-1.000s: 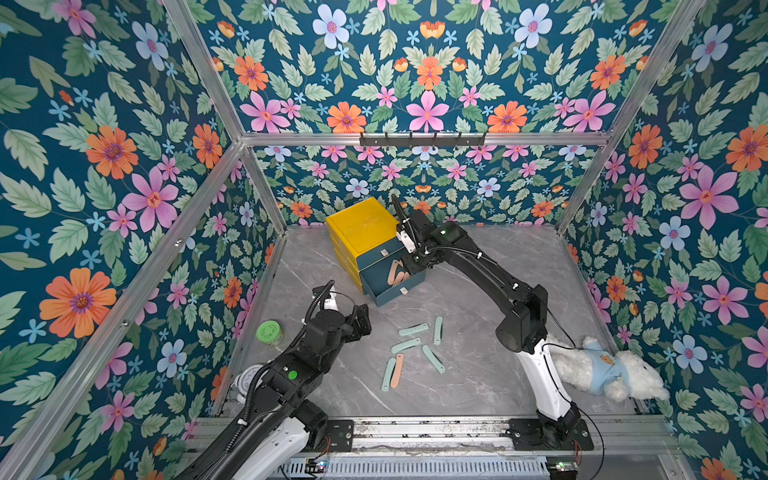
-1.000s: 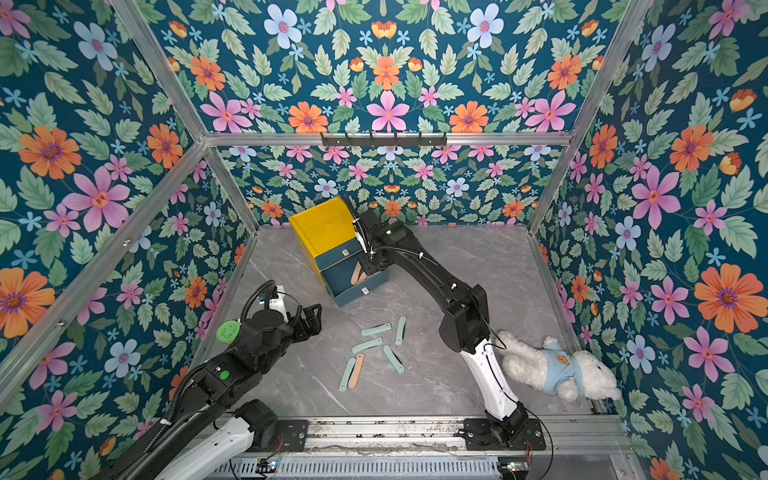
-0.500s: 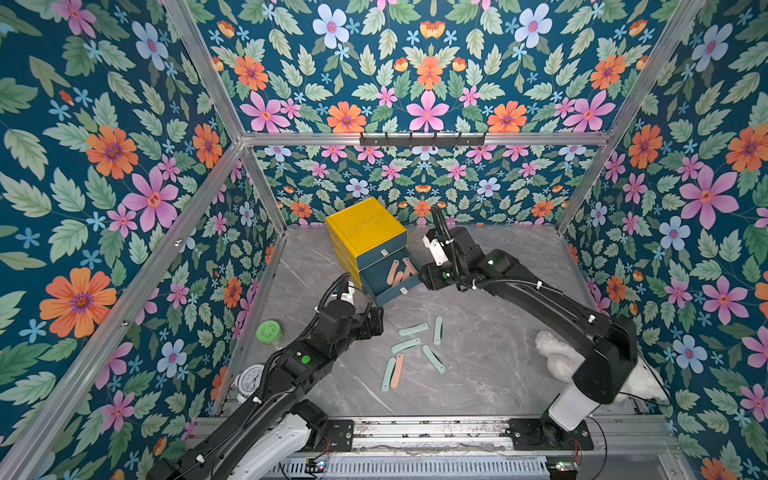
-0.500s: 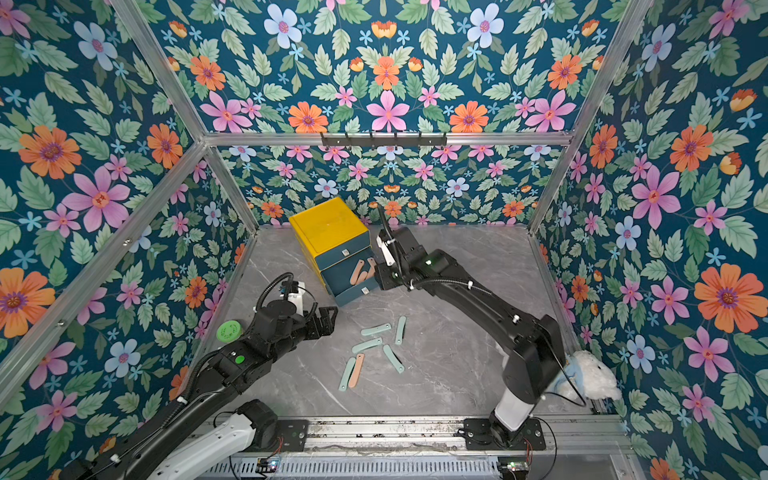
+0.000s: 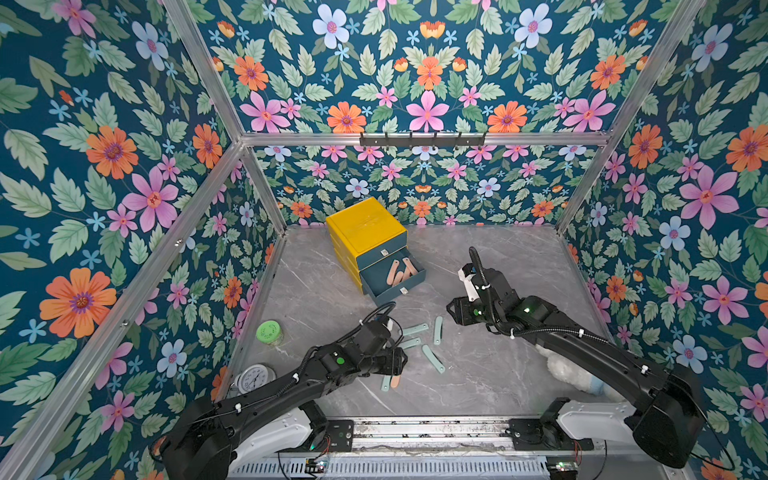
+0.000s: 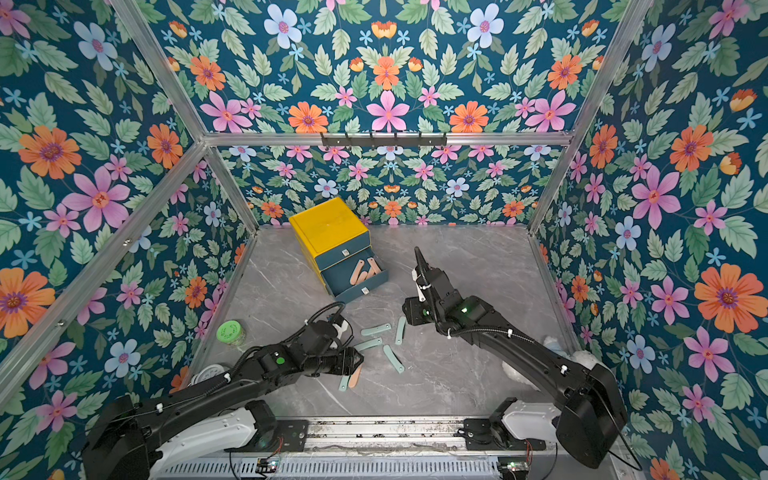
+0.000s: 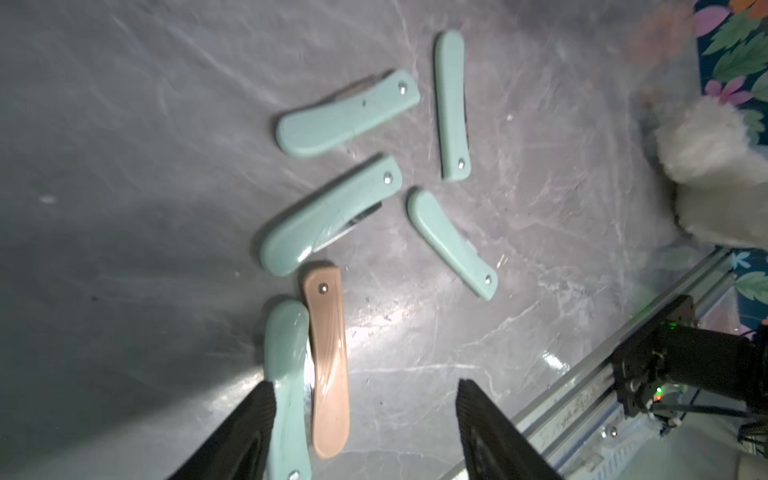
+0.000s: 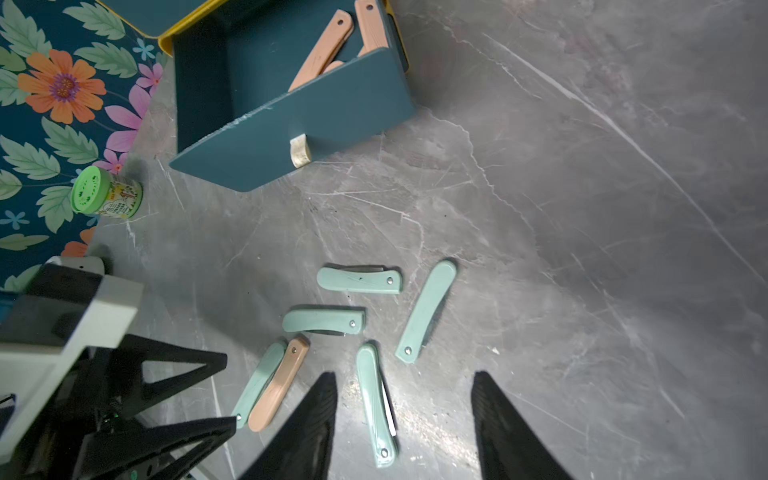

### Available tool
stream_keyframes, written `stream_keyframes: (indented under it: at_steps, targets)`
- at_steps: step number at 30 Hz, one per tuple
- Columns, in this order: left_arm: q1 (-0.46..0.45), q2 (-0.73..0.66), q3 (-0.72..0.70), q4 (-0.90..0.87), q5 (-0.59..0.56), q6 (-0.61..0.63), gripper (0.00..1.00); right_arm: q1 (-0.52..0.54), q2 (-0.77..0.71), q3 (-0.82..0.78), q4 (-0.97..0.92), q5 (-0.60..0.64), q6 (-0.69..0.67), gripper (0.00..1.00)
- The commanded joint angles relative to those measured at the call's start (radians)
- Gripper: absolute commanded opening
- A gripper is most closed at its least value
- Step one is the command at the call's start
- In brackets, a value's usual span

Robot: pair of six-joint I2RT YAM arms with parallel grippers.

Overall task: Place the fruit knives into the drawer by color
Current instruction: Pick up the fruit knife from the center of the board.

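Note:
The drawer [image 5: 365,232] is a yellow cabinet at the back. Its lowest teal drawer [image 5: 409,282] is pulled out, with pink fruit knives [image 5: 399,272] inside. On the table lie several mint fruit knives [image 5: 415,329] and one pink knife [image 7: 328,365], which lies against a mint one [image 7: 286,374]. My left gripper [image 7: 365,399] is open and low over this pair. The pink knife lies between its fingers, and one finger [image 7: 259,415] is above the mint knife. My right gripper [image 8: 405,395] is open above another mint knife [image 8: 374,407].
A green-lidded jar [image 5: 269,332] and a small clock [image 5: 255,376] stand by the left wall. A white plush toy [image 5: 569,365] lies at the right behind my right arm. The metal frame rail [image 7: 602,395] runs along the table's front edge.
My right arm has drawn back from the open drawer to above the knives on the table. My left gripper has moved forward over the pink knife, and its jaws have narrowed.

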Motion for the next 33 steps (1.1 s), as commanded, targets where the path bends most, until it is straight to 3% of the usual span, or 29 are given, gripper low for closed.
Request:
stream_keyframes:
  at_steps: [1,17,24,33]
  targets:
    - [-0.041,0.032,-0.009,0.052,0.007,-0.072,0.69,-0.011,-0.034,-0.036,0.035,0.013,0.016,0.55]
    - [-0.063,0.187,0.010,0.091,0.015,-0.074,0.66,-0.058,-0.112,-0.134,0.062,-0.005,0.015,0.56]
    - [-0.063,0.230,0.028,0.039,-0.025,-0.049,0.65,-0.067,-0.123,-0.148,0.065,-0.008,0.015,0.56]
    - [-0.075,0.317,0.106,-0.084,-0.143,0.049,0.55,-0.081,-0.142,-0.168,0.076,-0.015,0.019,0.56]
